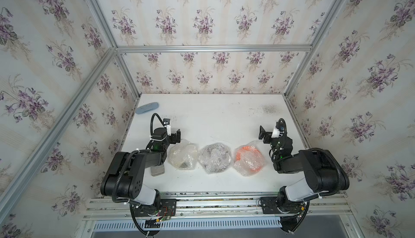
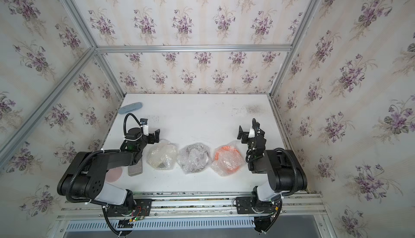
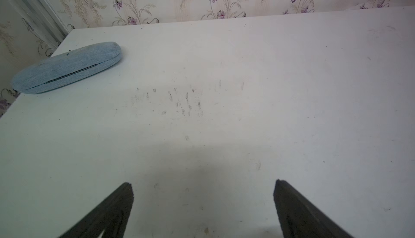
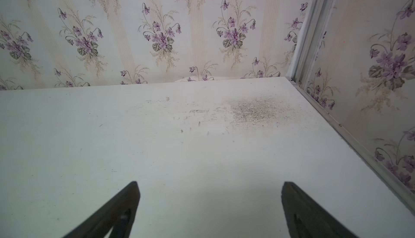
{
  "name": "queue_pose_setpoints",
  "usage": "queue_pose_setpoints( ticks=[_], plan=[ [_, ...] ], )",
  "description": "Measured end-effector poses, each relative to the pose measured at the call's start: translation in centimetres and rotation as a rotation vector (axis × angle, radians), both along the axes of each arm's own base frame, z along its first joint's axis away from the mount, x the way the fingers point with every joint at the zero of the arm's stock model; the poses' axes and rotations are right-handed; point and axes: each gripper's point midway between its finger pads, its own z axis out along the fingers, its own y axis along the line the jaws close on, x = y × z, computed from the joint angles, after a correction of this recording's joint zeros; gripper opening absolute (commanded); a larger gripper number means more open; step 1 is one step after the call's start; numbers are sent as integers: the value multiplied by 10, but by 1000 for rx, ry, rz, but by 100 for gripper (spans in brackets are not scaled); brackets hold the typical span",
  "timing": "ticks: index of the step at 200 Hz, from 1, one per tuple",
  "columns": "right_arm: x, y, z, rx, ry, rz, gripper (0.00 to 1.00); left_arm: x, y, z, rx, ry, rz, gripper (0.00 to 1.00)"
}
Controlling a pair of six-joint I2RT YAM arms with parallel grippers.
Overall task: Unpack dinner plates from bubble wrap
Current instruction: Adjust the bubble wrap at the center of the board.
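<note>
My left gripper is wide open and holds nothing, with only the bare white table under it. In both top views, three round plates lie in a row between my two arms, each wrapped in clear bubble wrap: a pale plate, a dark plate, then a bright orange plate. My right gripper is wide open too, holding nothing, near the orange plate but not touching it.
</note>
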Motion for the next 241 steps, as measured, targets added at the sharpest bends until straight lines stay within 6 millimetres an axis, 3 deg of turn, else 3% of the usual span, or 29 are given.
queue_pose_setpoints(
  ticks=[241],
  plan=[
    [-4, -5, -2, 17, 3, -22, 99, 0, 0, 0, 0, 0, 0, 100]
  ],
)
